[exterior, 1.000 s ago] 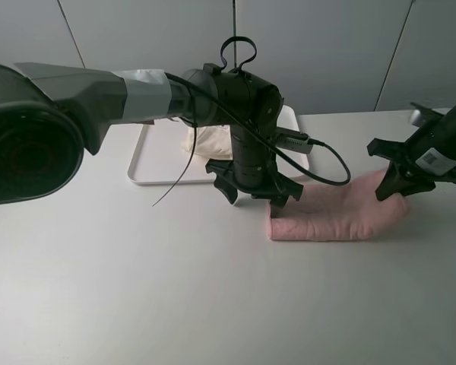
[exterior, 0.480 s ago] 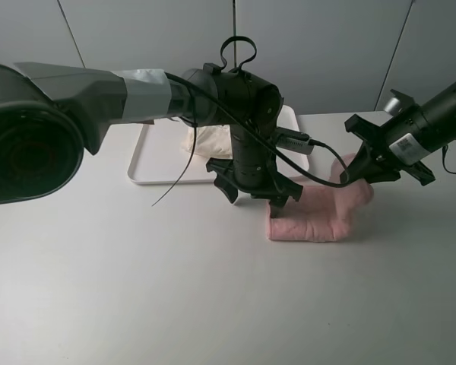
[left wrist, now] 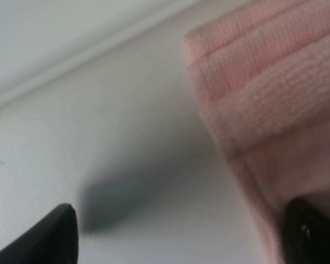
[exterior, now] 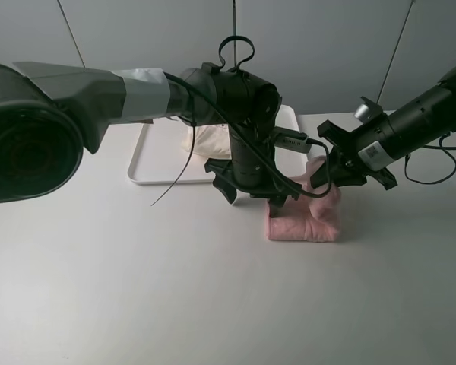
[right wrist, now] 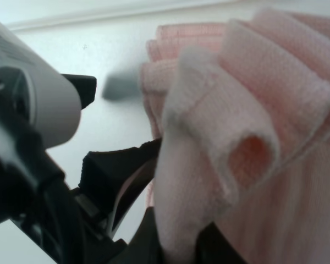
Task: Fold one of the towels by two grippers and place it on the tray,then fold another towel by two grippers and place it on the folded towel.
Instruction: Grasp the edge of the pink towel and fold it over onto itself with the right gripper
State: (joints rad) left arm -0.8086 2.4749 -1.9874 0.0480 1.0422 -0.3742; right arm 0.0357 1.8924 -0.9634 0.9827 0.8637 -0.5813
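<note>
The pink towel point(exterior: 304, 217) lies on the white desk point(exterior: 137, 281) just in front of the white tray point(exterior: 148, 163), where a cream towel point(exterior: 209, 141) already sits. The left pincer point(exterior: 254, 194) stands spread, one finger on the towel's left end. The right pincer point(exterior: 328, 173) grips the other end, lifted and bunched over the middle

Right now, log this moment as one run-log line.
stage: second fold | left gripper: pins pink towel | right gripper: carries towel end leftward | tray: holds cream towel
</note>
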